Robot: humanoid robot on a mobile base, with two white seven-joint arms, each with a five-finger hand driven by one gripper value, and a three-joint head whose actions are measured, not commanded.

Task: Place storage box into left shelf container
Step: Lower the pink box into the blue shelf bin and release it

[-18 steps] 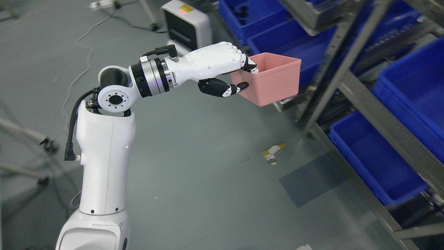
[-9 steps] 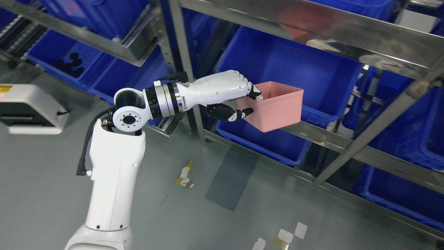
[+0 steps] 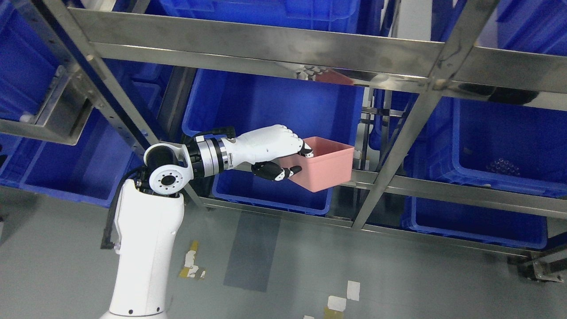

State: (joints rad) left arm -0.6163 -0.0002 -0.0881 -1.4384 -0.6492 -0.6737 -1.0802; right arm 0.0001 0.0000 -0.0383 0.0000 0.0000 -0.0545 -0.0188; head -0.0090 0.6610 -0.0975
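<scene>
A grey floor runs along the bottom, marked with a darker rectangular patch and a few scraps of pale and yellow tape, and behind it stands a steel shelf rack whose shiny rails and slanted posts cross most of the picture. Blue bins fill the rack on every level. The left arm rises from the bottom left as a white column, bends at a round joint and reaches rightward toward the rack. Its left hand is clamped on the near wall of the pink storage box: the white fingers hook over the rim from above while the black thumb presses against the outer side from below. The box is held in the air, slightly tilted, its open top upward, at the front of the big blue bin on the left side of the middle shelf level. It sits above the front rail, and whether its far edge already reaches past the bin's front wall is hard to judge from this angle. A second blue bin to the right holds a small dark cluster of items.
</scene>
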